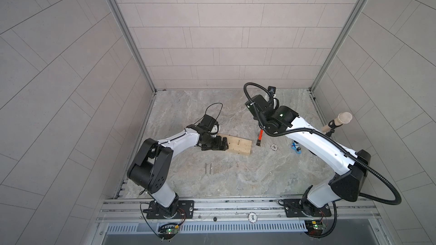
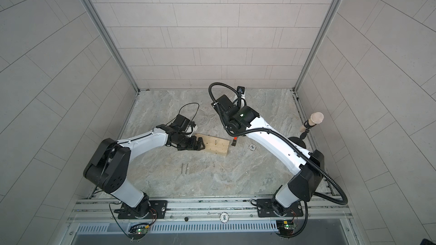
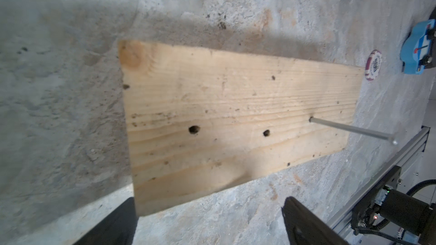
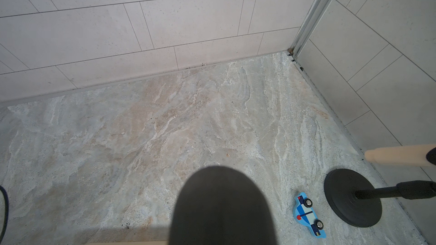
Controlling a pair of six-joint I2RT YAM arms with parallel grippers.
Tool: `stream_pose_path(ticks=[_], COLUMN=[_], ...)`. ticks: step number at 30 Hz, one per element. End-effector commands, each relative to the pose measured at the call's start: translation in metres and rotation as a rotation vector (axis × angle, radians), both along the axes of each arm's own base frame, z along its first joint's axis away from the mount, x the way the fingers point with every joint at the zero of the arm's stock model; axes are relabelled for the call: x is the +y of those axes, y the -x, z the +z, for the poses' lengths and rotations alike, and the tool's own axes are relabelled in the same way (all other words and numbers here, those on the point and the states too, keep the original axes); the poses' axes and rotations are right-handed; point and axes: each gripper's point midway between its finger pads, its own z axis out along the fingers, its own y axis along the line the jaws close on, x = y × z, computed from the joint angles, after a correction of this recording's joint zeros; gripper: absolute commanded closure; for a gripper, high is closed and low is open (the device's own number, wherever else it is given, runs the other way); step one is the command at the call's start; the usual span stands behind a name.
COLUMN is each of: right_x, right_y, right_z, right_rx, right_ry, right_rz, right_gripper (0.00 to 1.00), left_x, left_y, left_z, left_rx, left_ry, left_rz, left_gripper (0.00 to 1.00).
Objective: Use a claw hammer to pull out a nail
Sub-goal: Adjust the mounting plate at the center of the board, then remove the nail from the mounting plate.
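The left end effector (image 1: 223, 144) is released at the wooden board (image 1: 243, 149); the right end effector, hidden, clenches the claw hammer (image 1: 260, 135) beside it.

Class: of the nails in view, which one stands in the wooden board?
The nail standing in the board; the two loose nails lie flat on the table.

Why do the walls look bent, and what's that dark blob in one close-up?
In both top views the wide lens bows the walls; in the right wrist view the blob is something dark too near the lens to focus; I cannot tell what.
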Motion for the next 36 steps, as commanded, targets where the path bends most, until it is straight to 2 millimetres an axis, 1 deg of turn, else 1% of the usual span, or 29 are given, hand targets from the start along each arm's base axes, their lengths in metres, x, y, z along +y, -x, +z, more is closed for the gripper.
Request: stream_pose_path(ticks=[1, 5, 7, 9, 11, 16, 22, 26, 32, 36], right_x=[-0.004, 0.003, 0.006, 0.008, 0.012, 0.023, 0.035, 0.049, 0.062, 0.072], right_y=[-0.008, -0.015, -0.017, -0.019, -0.021, -0.030, -0.046, -0.060, -0.075, -0.079], right_z=[0.029, 0.033, 0.032, 0.030, 0.028, 0.024, 0.024, 0.022, 0.024, 0.016], right_rx=[-0.083, -0.078, -0.073, -0.073, -0.075, -0.083, -0.117, -0.142, -0.176, -0.173], right_ry=[-0.033, -0.027, -0.025, -0.032, -0.042, -0.070, -0.077, -0.075, -0.109, -0.080], right_rz=[-0.017, 0.010, 0.017, 0.022, 0.028, 0.041, 0.047, 0.082, 0.079, 0.103], right_gripper=[1.00, 1.00, 1.00, 1.00, 1.00, 1.00, 1.00, 1.00, 1.00, 1.00], left_x=[-0.011, -0.006, 0.000, 0.001, 0.000, 0.001, 0.005, 0.005, 0.007, 0.007], left_y=[-0.011, -0.025, -0.031, -0.035, -0.035, -0.037, -0.038, -0.036, -0.034, -0.034], left_z=[0.008, 0.008, 0.002, -0.002, -0.004, -0.002, -0.005, -0.008, -0.009, -0.009], left_rx=[-0.025, -0.042, -0.026, -0.016, -0.012, -0.016, -0.011, 0.001, -0.011, -0.012], left_ry=[0.056, 0.032, 0.001, 0.012, 0.013, -0.008, -0.035, -0.055, -0.099, -0.109], left_rz=[0.007, 0.041, 0.074, 0.092, 0.087, 0.079, 0.094, 0.088, 0.069, 0.065], left_gripper=[0.02, 0.04, 0.06, 0.06, 0.07, 0.07, 0.07, 0.08, 0.09, 0.09])
